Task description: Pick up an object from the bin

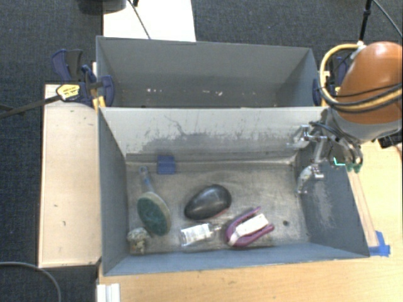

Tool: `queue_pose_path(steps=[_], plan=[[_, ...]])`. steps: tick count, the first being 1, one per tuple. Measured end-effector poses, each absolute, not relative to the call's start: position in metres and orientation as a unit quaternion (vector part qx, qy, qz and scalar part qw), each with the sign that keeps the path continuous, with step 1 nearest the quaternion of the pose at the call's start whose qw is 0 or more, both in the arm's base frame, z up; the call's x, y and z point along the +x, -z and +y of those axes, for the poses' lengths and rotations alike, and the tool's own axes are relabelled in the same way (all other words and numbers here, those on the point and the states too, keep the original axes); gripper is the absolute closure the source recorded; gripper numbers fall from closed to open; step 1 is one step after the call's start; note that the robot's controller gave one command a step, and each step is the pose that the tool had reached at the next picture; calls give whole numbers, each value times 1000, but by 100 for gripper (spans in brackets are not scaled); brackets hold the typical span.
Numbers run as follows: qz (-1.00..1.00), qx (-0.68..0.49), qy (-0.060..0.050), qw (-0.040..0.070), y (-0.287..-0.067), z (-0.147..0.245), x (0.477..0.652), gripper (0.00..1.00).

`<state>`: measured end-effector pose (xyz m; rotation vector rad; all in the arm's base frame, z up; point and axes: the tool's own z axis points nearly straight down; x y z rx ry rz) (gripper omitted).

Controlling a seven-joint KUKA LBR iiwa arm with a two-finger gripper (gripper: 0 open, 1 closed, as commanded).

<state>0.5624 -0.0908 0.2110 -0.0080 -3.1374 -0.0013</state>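
Jaws at 3 o'clock in bin [208, 131] | opening: can't tell, nothing seen held | nearest, purple-white pack [249, 228], long axis 8-to-2 o'clock

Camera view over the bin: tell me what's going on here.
A KUKA arm reaches into the grey metal bin from the right. Its end effector hangs by the right wall over bare floor. The loose things lie to its left: a dark oval stone, a green brush, a purple and white packet, a small clear packet and a blue block. None has been picked up yet.
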Motion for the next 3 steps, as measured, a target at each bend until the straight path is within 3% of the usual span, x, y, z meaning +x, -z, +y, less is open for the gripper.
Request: queue_pose_path(steps=[1, 2, 3], plan=[[-999, -37, 2, 5, -127, -45, 510, 0], [-998, -57, -1, -9, -90, -17, 497, 0], [-997, -71, -2, -9, -85, -10, 493, 0]])
